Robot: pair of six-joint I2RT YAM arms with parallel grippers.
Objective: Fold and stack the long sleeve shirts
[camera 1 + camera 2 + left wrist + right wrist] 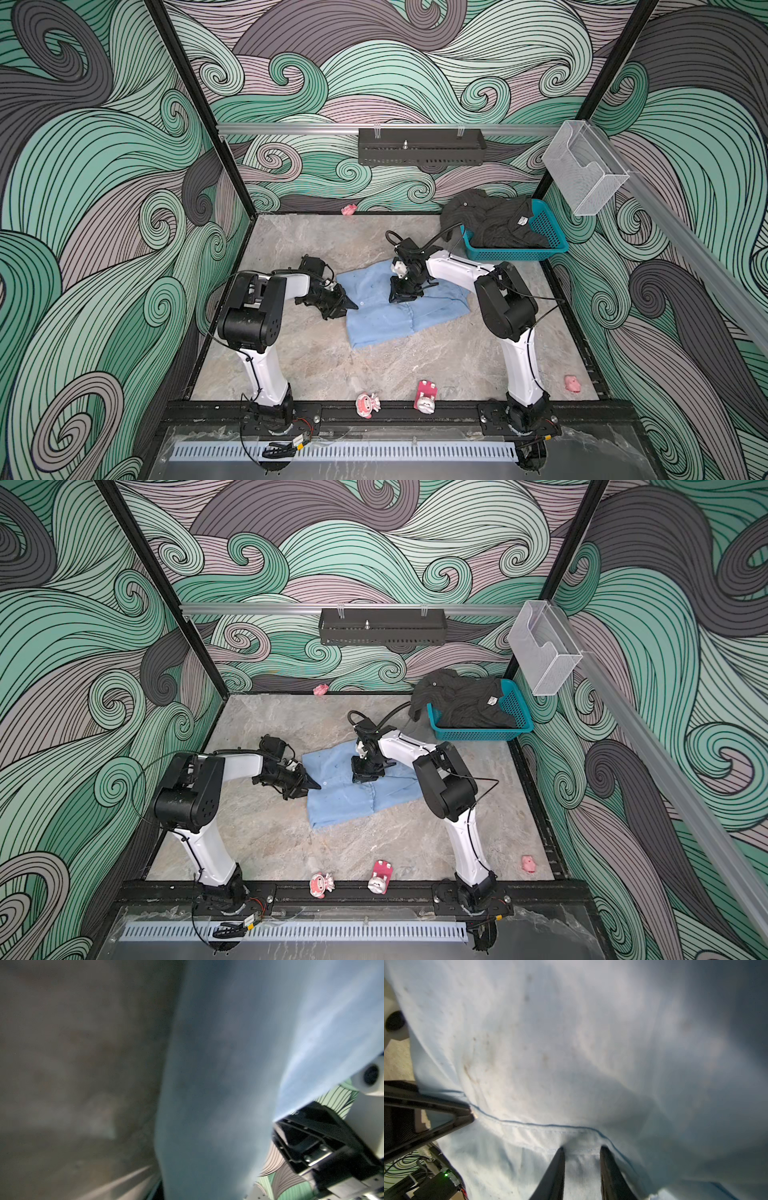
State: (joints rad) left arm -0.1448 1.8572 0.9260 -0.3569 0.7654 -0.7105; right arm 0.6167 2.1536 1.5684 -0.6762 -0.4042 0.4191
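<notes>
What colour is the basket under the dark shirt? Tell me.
Teal. The basket shows best in a top view.

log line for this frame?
step: folding light blue shirt | left gripper: pinching its edge | right gripper: fingers apart on cloth, grip unclear | dark shirt: in teal basket

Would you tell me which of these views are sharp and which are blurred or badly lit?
Both top views are sharp and evenly lit, the light blue shirt crisp; the left wrist view is out of focus except at lower right, cloth and table smeared; the right wrist view is soft, partly shadowed, only the seam by the right claw clear.
</notes>
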